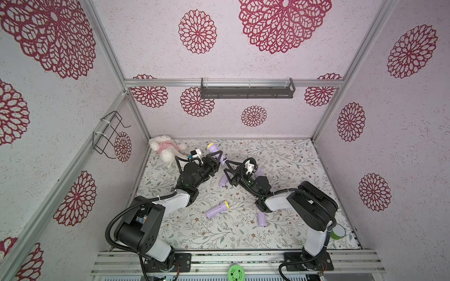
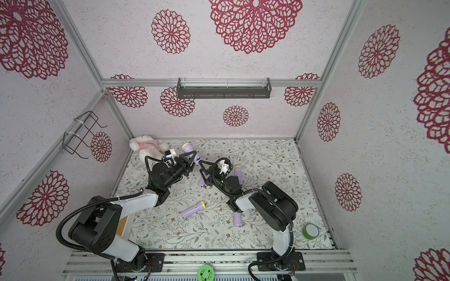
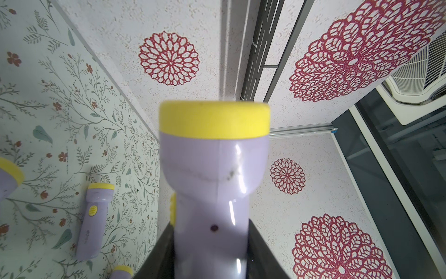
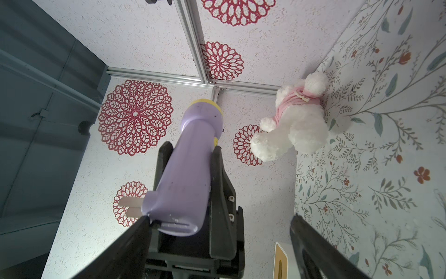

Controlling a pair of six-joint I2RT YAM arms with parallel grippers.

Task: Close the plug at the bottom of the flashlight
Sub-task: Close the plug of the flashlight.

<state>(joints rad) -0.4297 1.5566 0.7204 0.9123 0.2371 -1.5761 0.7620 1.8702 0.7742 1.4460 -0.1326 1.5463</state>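
Floral table (image 1: 292, 170) fills my view, and both arms reach in toward its back left part. Left arm (image 1: 175, 199) comes up from the near left, right arm (image 1: 280, 202) from the near right, and their tips almost meet. White plush toy (image 1: 165, 148) in pink lies in the back left corner.

Now the flashlight (image 4: 188, 164): lilac with a yellow head, it's up off the table and tilted, head toward the back wall. The left gripper (image 1: 218, 157) is clamped narrow around its handle, a black jaw on each side. The right gripper (image 1: 226, 167) stands wide and holds nothing. In the right wrist view one of its fingers (image 4: 135, 241) sits right at the flashlight's bottom end; contact or not, I can't tell.

Four spare flashlights (image 1: 216, 209) lie on the cloth, one mid-table and the rest around the right arm. A green tape roll (image 1: 338, 232) sits near right. The plug (image 4: 131, 204) is out: two flat prongs jut sideways from the base.
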